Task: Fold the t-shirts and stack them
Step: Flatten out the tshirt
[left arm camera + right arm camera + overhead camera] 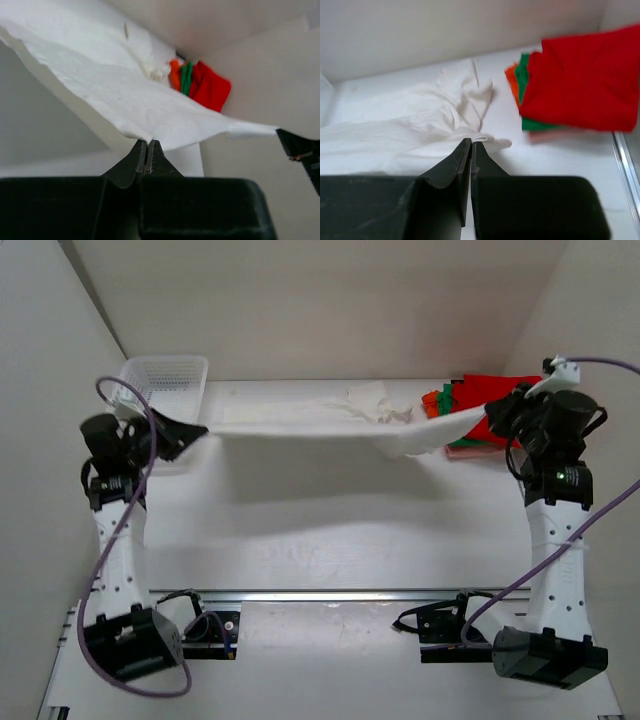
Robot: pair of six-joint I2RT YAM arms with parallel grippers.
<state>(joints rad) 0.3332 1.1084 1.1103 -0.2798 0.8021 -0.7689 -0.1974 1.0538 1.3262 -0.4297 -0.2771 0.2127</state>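
Observation:
The large white t-shirt [310,430] hangs stretched in the air between both arms, its far part bunched on the table. My left gripper [190,431] is shut on its left edge; in the left wrist view the gripper [147,142] pinches the shirt's hem [125,100]. My right gripper [492,408] is shut on the right edge; in the right wrist view the gripper [471,141] pinches the white cloth [410,130]. A folded stack of red [495,400], green and orange shirts [580,80] lies at the back right, also in the left wrist view [202,85].
A white mesh basket [165,380] stands at the back left, right behind my left gripper. White walls close the table on the left, back and right. A metal rail [330,595] runs along the near edge by the arm bases.

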